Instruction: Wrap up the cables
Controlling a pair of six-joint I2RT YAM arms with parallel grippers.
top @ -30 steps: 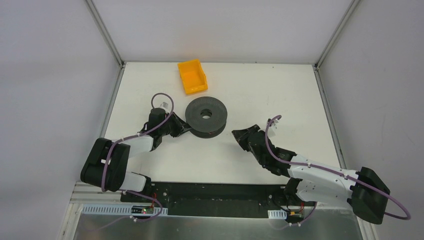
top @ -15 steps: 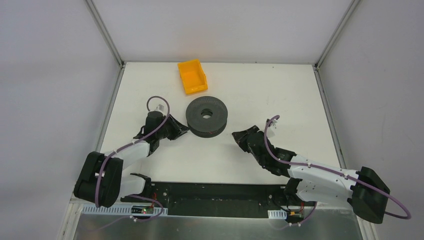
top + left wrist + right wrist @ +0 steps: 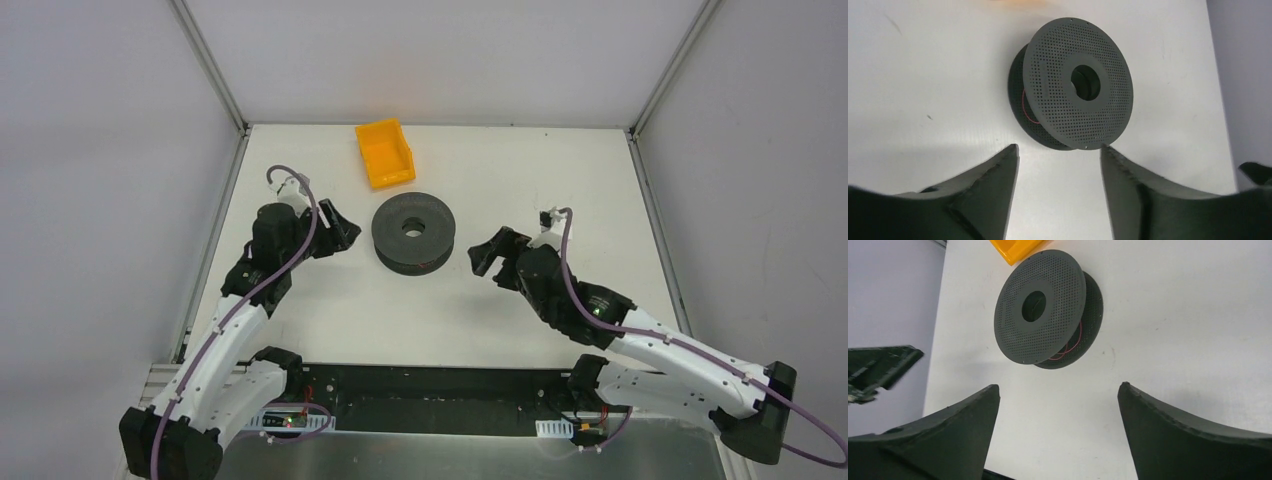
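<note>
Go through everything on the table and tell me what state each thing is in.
Spool: lying flat, hole up, free of both grippers.
Cable: thin red strands between the flanges, a loose loop showing.
Orange bin: upright, nothing visible inside.
Left gripper: open, holding nothing.
Right gripper: open, holding nothing.

Overall: you've got bright, even, diffuse light; no hard glare.
Top view: sharp throughout; white table (image 3: 520, 190) nearly blown out, little surface detail.
Shadows: soft and short; spool (image 3: 414, 231) drops a narrow dark one on its near side.
Left wrist: spool crisp, holes resolved; orange bin (image 3: 1018, 3) at top edge smeared, out of focus; fingers (image 3: 983, 192) v. dark, little detail.
Right wrist: spool crisp too; left arm (image 3: 878, 367) at frame edge soft, blurred.
</note>
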